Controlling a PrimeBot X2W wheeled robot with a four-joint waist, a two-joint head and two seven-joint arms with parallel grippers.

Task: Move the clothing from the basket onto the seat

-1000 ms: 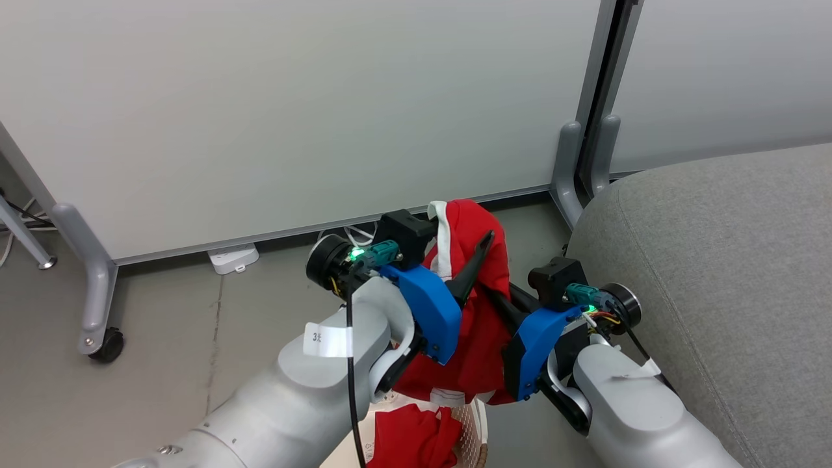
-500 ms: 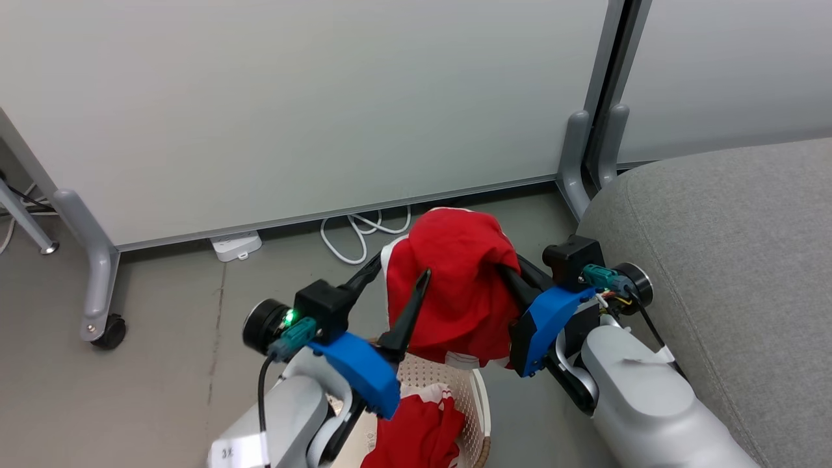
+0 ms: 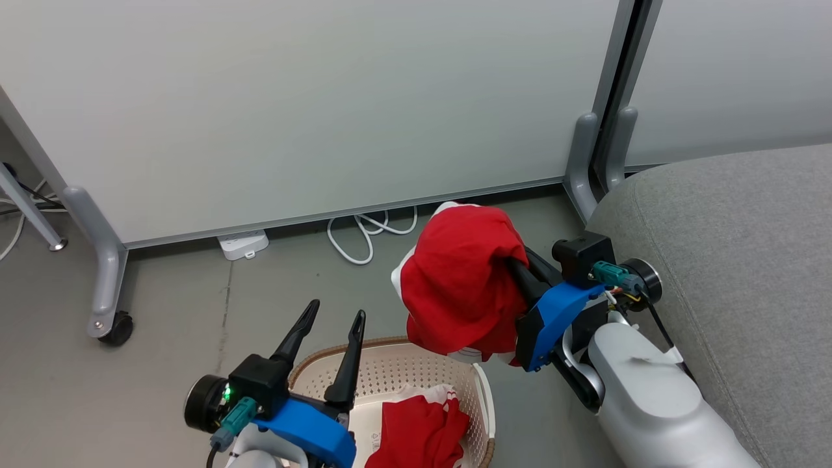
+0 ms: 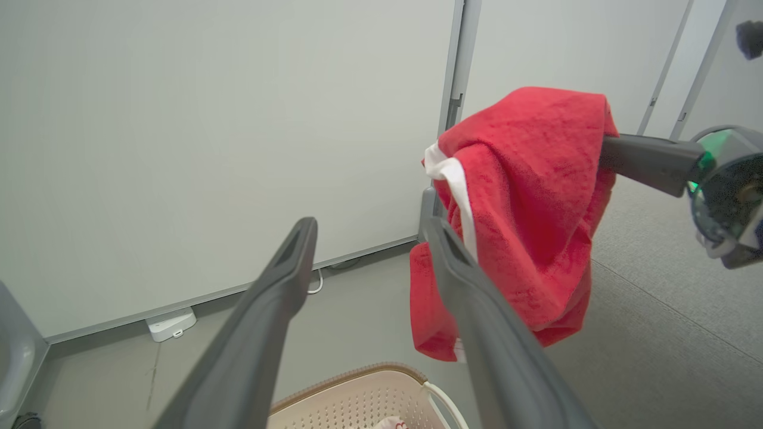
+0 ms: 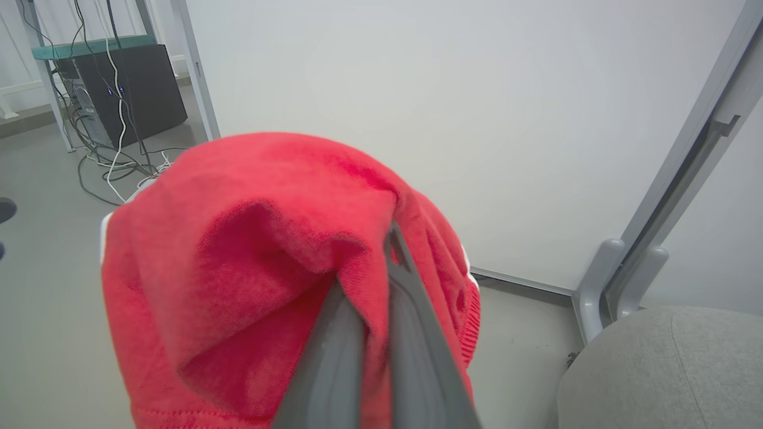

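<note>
1. Partition panels (image 3: 292,110): pale, filling the head view from 9 to 2 o'clock, joined at a grey post (image 3: 585,162).
2. Floor (image 3: 169,325): grey, bare at 8 to 9 o'clock.
3. Seat (image 3: 747,260): grey upholstered cushion with a rounded edge, at 3 to 5 o'clock. None of the clothing lies on it.
4. Red garment (image 3: 461,286): bunched, with white trim, hanging in the air just right of centre. It is at 1 o'clock from the basket, and the seat edge is near it at 3 o'clock but apart from it.
5. Right gripper (image 5: 374,280): fingers drawn almost together and pinching a fold of the red garment, which drapes over and hides most of them. The pale forearm runs down to 5 o'clock.
6. Basket (image 3: 396,370): cream, perforated, with a brown rim, standing on the floor at 6 o'clock.
7. Left gripper (image 3: 337,308): at 7 o'clock over the basket's near-left rim. The fingers are spread apart, pointing to 12 o'clock and holding nothing.
8. Red clothing (image 3: 419,432): a crumpled heap with white trim lying inside the basket, toward its 4 o'clock side.
9. White cable (image 3: 364,234): looped on the floor at the foot of the panel, at 12 o'clock from the basket.
10. Power strip (image 3: 244,244): white, on the floor at 10 o'clock from the basket.
11. Caster (image 3: 117,328): black, under a grey partition foot at 9 o'clock.
</note>
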